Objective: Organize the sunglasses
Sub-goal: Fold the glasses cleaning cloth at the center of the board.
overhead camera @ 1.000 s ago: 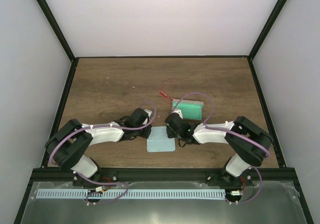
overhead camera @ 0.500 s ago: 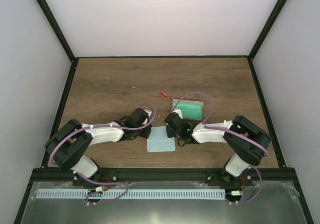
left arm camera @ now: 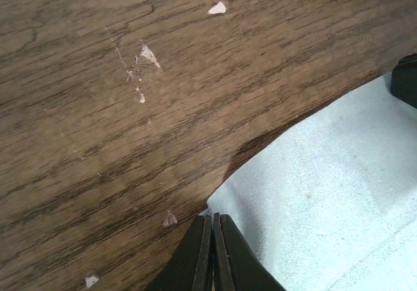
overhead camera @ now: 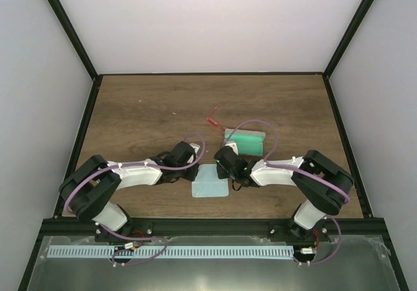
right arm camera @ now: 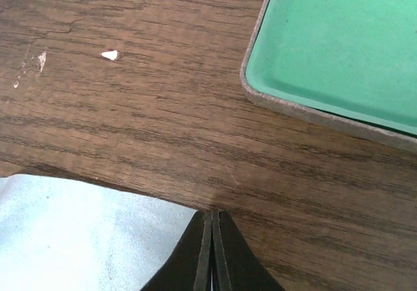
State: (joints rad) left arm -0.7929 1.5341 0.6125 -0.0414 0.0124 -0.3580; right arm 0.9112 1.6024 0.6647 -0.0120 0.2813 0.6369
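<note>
Both hands are down at the pale blue cloth (overhead camera: pixel 210 183) near the front of the surface (overhead camera: pixel 143 115). The left hand (left arm camera: pixel 212 218) is clenched on its far left corner, and the right hand (right arm camera: pixel 212 215) is pinched tight on the far right one. The red sunglasses (overhead camera: pixel 214 120) lie untouched farther back, just left of the open grey case (overhead camera: pixel 246 142) with its green lining.

A pale blue cloth (overhead camera: pixel 210 181) lies near the 6 o'clock edge of the dark wooden bench (overhead camera: pixel 143 109). At about 1 o'clock from it, close by, a grey case (overhead camera: pixel 245 141) lies open, showing green lining. Small white chips (left arm camera: pixel 217 8) dot the wood.
</note>
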